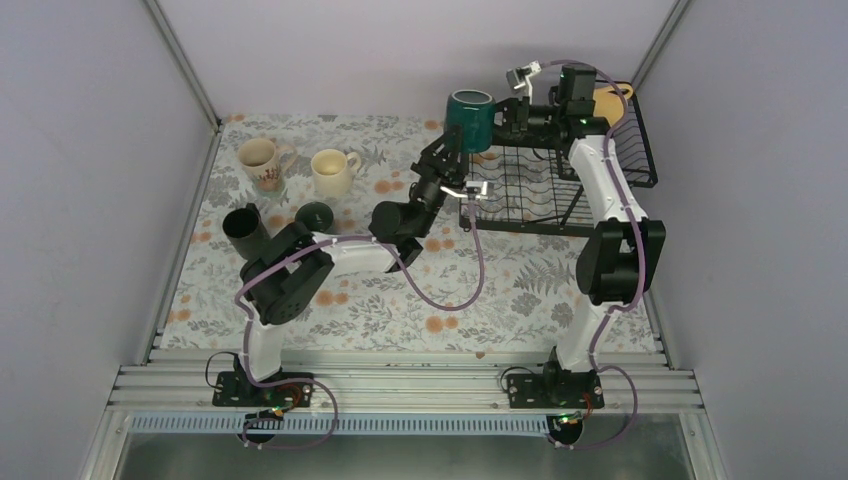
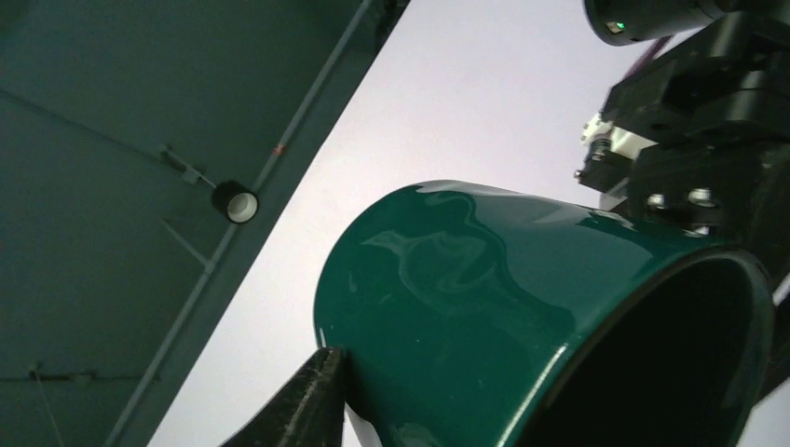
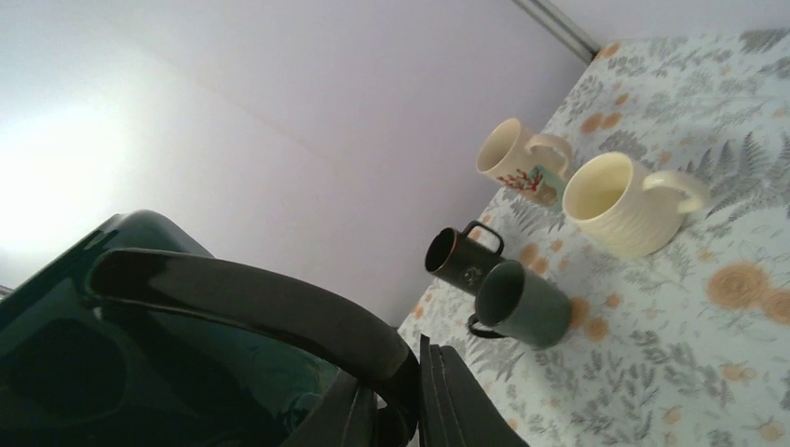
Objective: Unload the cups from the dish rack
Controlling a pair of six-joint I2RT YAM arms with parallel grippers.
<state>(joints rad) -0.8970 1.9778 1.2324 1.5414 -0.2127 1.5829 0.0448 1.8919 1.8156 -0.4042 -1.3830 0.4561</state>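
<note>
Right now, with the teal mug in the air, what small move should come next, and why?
Probably open the right pincer off the handle, once the left pincer holds firmly. Both meet at the teal mug above the dish rack, and four mugs stand on the left arm's side.

the left arm [image 1: 285, 280] rises from its base at the lower left of the top view, folds at a raised elbow, and runs its forearm right and up toward the middle of the frame. the left gripper [image 1: 457, 148] sits just below the teal mug [image 1: 470, 118]. in its wrist view one finger [image 2: 303, 405] touches the mug's wall and the other is hidden. the right arm [image 1: 612, 195] stands tall at the right, its wrist bent left at the top. the right gripper [image 1: 503, 122] has its fingers [image 3: 445, 396] pinched on the mug's dark curved edge.
</note>
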